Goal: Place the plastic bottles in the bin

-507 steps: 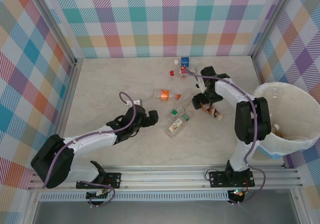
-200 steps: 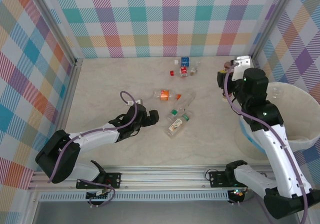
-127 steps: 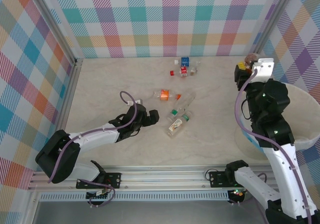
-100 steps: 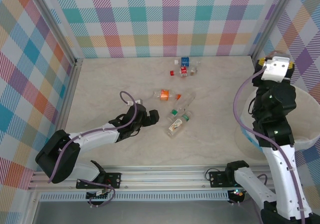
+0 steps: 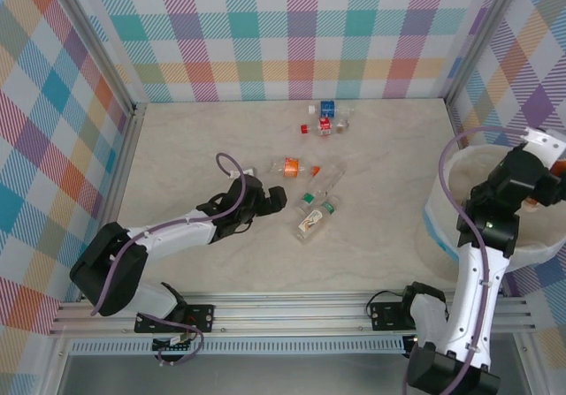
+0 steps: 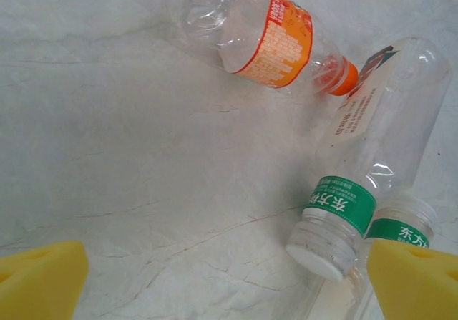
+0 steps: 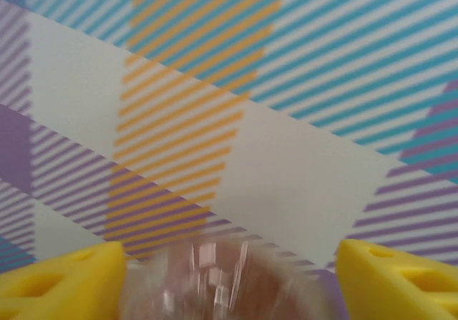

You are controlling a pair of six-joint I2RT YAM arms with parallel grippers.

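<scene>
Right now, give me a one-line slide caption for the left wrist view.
Open left pincer hovers over the marble table, facing an orange-label bottle and two green-label bottles lying on their sides.

Your arms: white shells, black joints.
Your left arm [image 5: 168,233] and right arm [image 5: 478,276] each carry a looping purple cable [image 5: 221,155]; black bases [image 5: 177,312] bolt to a silver rail [image 5: 292,314]; fingers [image 6: 43,277] wear yellow foam.

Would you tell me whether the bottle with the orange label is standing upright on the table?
No, the bottle with the orange label lies on its side on the table.
</scene>
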